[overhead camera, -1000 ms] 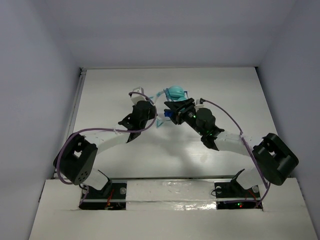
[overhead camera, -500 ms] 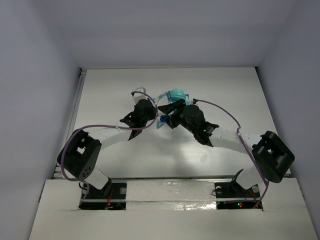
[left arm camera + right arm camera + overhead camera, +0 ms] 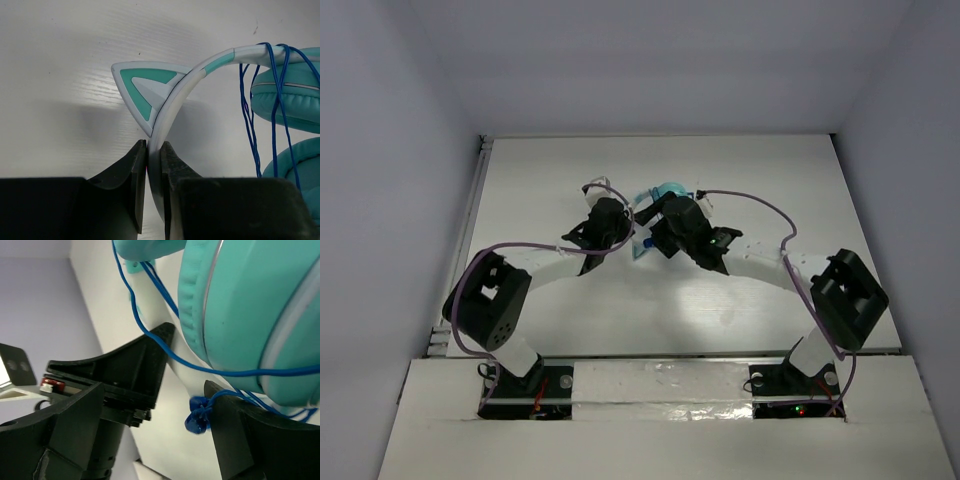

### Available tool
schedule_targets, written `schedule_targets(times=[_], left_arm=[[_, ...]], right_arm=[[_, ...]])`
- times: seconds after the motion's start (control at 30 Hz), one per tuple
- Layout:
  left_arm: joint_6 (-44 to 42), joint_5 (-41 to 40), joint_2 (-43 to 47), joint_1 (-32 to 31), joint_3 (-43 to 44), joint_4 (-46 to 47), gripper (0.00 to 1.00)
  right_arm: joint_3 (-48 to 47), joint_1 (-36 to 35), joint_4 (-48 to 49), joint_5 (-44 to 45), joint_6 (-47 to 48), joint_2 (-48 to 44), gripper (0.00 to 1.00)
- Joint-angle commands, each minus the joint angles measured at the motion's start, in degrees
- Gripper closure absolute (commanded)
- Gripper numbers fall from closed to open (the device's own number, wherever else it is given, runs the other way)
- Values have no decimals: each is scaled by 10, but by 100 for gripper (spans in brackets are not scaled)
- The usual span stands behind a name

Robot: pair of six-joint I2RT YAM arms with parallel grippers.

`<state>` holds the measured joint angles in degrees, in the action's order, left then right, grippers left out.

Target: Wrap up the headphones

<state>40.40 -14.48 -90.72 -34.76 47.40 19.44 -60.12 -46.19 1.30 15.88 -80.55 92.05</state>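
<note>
The teal headphones [image 3: 670,189] are held just above the middle of the table, between the two arms. My left gripper [image 3: 154,161] is shut on their pale headband [image 3: 172,97], just below a teal triangular ear [image 3: 144,85]. Two rounded cups [image 3: 292,100] hang at the right in the left wrist view. The dark-blue cord [image 3: 274,105] is looped several times over the band. My right gripper [image 3: 155,440] is open beneath a cup [image 3: 250,310]. The cord's knotted blue end [image 3: 197,419] rests against the right fingertip [image 3: 232,405]; one strand crosses the gap between the fingers.
The left arm's black gripper body [image 3: 135,375] sits close in front of the right gripper. Purple arm cables [image 3: 760,210] arch over both arms. White walls [image 3: 410,150] enclose the table [image 3: 790,180] on three sides.
My right gripper has opened wide and has moved down and turned. The left gripper has kept its grip on the headband and shifted only slightly.
</note>
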Motion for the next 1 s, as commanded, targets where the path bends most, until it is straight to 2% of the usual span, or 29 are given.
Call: schedule_targets(times=[0.0, 0.17, 0.3, 0.6, 0.77, 0.8, 0.9, 0.93, 0.97], left_arm=[[28, 11, 11, 0, 34, 59, 100], [26, -10, 0, 0, 27, 70, 100], [29, 4, -8, 0, 38, 68, 100], [30, 23, -9, 0, 48, 57, 100], [11, 16, 18, 0, 46, 44, 100], [7, 17, 22, 0, 45, 42, 100], [-12, 25, 31, 0, 47, 28, 100], [-19, 26, 31, 0, 50, 22, 100], [-27, 26, 31, 0, 58, 17, 100]], right_arm=[[-39, -5, -108, 45, 24, -6, 14], [-51, -5, -154, 19, -2, -21, 12], [-82, -5, -241, 56, -14, -34, 12], [-43, -5, -222, 76, -19, -140, 13], [-7, -5, -175, 64, 38, -215, 21], [0, -5, -170, 68, 48, -244, 24], [39, -5, -141, 85, 98, -310, 74], [52, -5, -132, 91, 115, -327, 100], [75, -5, -123, 98, 147, -346, 100]])
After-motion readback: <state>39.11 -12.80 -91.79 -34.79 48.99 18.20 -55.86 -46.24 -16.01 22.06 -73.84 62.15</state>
